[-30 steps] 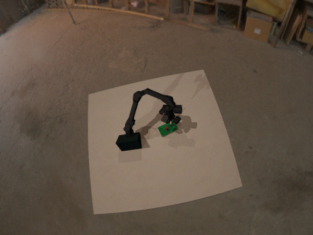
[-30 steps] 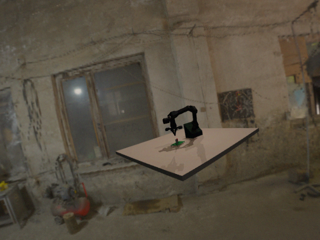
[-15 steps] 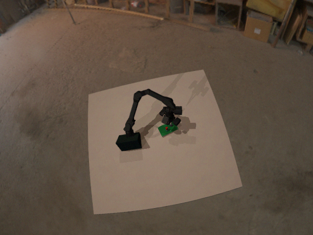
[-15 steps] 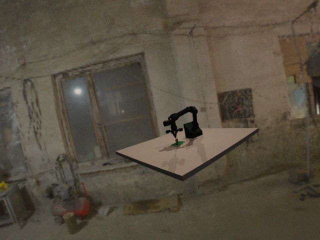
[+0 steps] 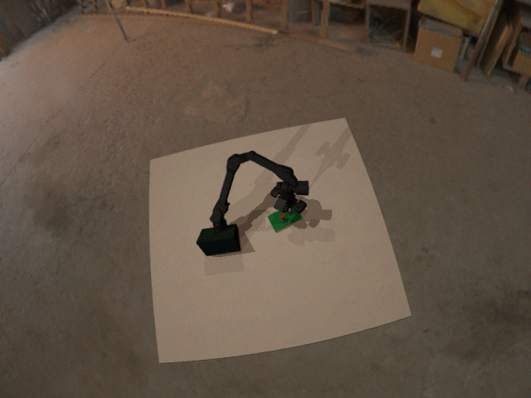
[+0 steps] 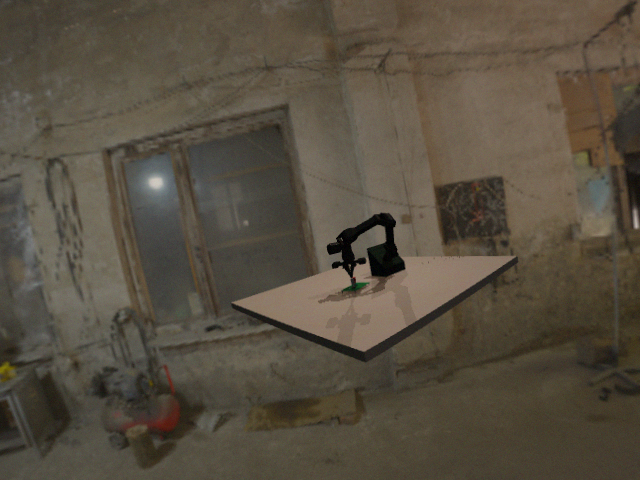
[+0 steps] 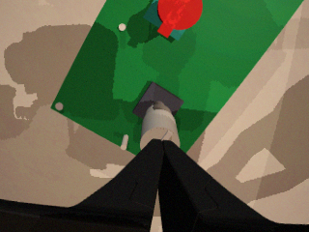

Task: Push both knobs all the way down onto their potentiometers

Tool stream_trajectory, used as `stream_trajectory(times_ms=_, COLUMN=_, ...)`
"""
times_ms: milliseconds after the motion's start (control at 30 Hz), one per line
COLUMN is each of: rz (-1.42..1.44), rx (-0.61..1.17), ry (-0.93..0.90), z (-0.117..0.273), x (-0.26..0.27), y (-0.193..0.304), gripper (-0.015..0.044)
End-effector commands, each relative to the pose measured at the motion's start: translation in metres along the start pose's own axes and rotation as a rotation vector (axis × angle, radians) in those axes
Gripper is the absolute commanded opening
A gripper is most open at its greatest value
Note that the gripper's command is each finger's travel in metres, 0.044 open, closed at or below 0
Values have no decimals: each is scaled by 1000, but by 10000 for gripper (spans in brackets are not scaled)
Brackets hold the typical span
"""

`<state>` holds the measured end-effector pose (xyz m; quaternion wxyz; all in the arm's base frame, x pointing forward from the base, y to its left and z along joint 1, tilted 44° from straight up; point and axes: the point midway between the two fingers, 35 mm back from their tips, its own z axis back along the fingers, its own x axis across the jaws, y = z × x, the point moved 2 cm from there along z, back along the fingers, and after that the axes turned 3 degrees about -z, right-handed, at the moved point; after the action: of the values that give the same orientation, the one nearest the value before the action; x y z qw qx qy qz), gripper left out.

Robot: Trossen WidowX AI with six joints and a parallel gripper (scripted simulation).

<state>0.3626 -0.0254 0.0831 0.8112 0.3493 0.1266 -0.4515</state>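
Observation:
The green circuit board point(image 5: 277, 225) point(image 6: 361, 285) point(image 7: 98, 72) lies under the gripper. A grey-white knob point(image 7: 160, 123) stands on the shaft of a dark potentiometer point(image 7: 154, 92), with a stretch of bare shaft showing between them. A red knob point(image 5: 282, 217) point(image 7: 180, 10) with a pointer stands over a teal potentiometer point(image 7: 152, 13), partly cut off at the top of the wrist view; how deep it sits cannot be told. My gripper point(image 7: 160, 149) is shut and empty. Its tips are over the near edge of the grey-white knob's top; whether they touch it is unclear.
The pale table top point(image 5: 274, 299) point(image 6: 289, 310) carries the board and the dark arm base point(image 5: 218, 240) point(image 6: 385, 260). White pins point(image 7: 122, 27) point(image 7: 125, 142) stick up from the board. Arm shadows fall across the board and table.

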Motion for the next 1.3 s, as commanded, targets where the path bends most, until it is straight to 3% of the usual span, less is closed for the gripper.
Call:
stream_trajectory(times_ms=0, rz=-3, rx=3, ry=1, z=-1, x=0, y=0, gripper=0)
stream_trajectory(times_ms=1267, rz=-3, rx=3, ry=2, z=-6, x=0, y=0, gripper=0)
